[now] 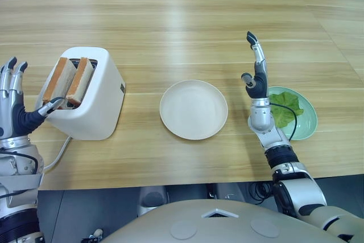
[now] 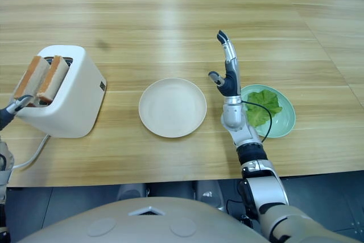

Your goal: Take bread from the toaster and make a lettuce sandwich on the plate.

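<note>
Left eye view, left hand (image 1: 15, 111) fingers apart by toaster (image 1: 99, 106), right hand (image 1: 259, 82) fingers apart beside lettuce (image 1: 288, 106)

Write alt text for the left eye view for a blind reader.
Two bread slices stand in a white toaster, the left robot hand beside it. A cream plate lies centre; the right robot hand stands open beside lettuce in a green dish.
</note>
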You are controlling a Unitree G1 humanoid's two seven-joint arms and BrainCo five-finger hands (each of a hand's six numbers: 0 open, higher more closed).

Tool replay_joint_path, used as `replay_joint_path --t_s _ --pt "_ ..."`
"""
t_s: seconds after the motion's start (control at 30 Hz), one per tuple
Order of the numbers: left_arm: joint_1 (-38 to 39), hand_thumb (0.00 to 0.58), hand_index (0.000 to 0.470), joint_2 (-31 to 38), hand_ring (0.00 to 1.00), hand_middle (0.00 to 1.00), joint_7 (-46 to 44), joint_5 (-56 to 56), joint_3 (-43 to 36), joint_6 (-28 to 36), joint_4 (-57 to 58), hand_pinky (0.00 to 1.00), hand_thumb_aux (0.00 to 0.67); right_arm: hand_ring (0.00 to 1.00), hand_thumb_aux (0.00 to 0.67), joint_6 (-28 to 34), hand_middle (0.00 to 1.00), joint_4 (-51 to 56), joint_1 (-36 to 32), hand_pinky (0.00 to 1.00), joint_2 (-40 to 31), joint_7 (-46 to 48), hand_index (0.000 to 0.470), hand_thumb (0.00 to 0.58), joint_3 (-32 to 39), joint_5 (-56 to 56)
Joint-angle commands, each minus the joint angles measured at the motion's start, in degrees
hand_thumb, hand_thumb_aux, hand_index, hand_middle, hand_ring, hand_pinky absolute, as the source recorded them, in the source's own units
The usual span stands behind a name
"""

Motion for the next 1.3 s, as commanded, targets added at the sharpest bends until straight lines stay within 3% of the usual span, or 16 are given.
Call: replay_joint_path --t_s 0.03,0.5,0.9,0.93,0.97,1.0,1.03,1.1,1.13,1.23,1.3 --pt "0.3 0.000 0.000 1.1 0.00 0.00 -0.2 -0.8 -2.8 -0.2 2.9 0.00 0.000 0.00 0.000 0.6 0.00 0.8 -0.6 0.00 -0.5 0.3 0.000 0.000 0.7 -0.4" --pt "-0.4 0.000 0.000 3.8 0.00 0.00 -3.0 -3.2 -8.0 1.0 6.3 0.00 0.000 0.00 0.000 0.6 0.00 1.3 -0.5 0.00 -0.4 0.4 0.000 0.000 1.0 -0.3" --pt "-0.8 0.000 0.000 5.5 0.00 0.00 -3.8 -4.4 -8.0 2.7 3.7 0.00 0.000 0.00 0.000 0.9 0.00 1.5 0.5 0.00 0.4 -0.1 0.000 0.000 1.9 -0.1" --pt "-0.9 0.124 0.052 5.5 0.00 0.00 -3.8 -4.6 -7.9 2.9 3.5 0.00 0.076 0.00 0.000 0.9 0.00 1.5 0.5 0.00 0.4 -0.1 0.000 0.000 2.0 -0.1" --pt "-0.8 0.124 0.052 5.6 0.00 0.00 -3.7 -4.6 -7.8 3.3 3.3 0.00 0.076 0.00 0.000 0.9 0.00 1.5 0.6 0.00 0.5 -0.2 0.000 0.000 2.1 -0.1" --pt "-0.8 0.301 0.141 5.6 0.00 0.00 -3.8 -4.6 -7.5 3.7 2.7 0.00 0.205 0.00 0.000 0.9 0.00 1.6 0.7 0.00 0.5 -0.2 0.000 0.000 2.1 -0.1" --pt "-0.7 0.400 0.204 5.6 0.00 0.00 -4.0 -4.7 -7.3 4.1 2.0 0.00 0.297 0.00 0.000 0.9 0.00 1.7 0.7 0.00 0.6 -0.2 0.000 0.000 2.2 -0.1" --pt "-0.6 0.420 0.218 5.5 0.00 0.00 -4.3 -5.2 -7.0 4.7 0.6 0.00 0.318 0.00 0.000 0.9 0.00 1.8 0.9 0.00 0.7 -0.3 0.000 0.000 2.3 0.0" --pt "-0.5 0.462 0.253 5.5 0.00 0.00 -4.4 -5.3 -6.9 5.0 0.2 0.00 0.368 0.00 0.000 0.9 0.00 1.8 0.9 0.00 0.7 -0.3 0.000 0.000 2.3 0.0" --pt "-0.5 0.511 0.301 5.5 0.00 0.00 -4.8 -5.5 -6.8 5.7 -0.4 0.00 0.439 0.00 0.000 1.0 0.00 1.8 1.1 0.00 0.8 -0.4 0.000 0.000 2.4 0.0" --pt "-0.3 0.561 0.377 5.5 0.00 0.00 -5.4 -5.7 -6.8 6.2 -1.2 0.00 0.549 0.00 0.000 1.0 0.00 1.8 1.1 0.00 0.9 -0.4 0.000 0.000 2.4 0.1"
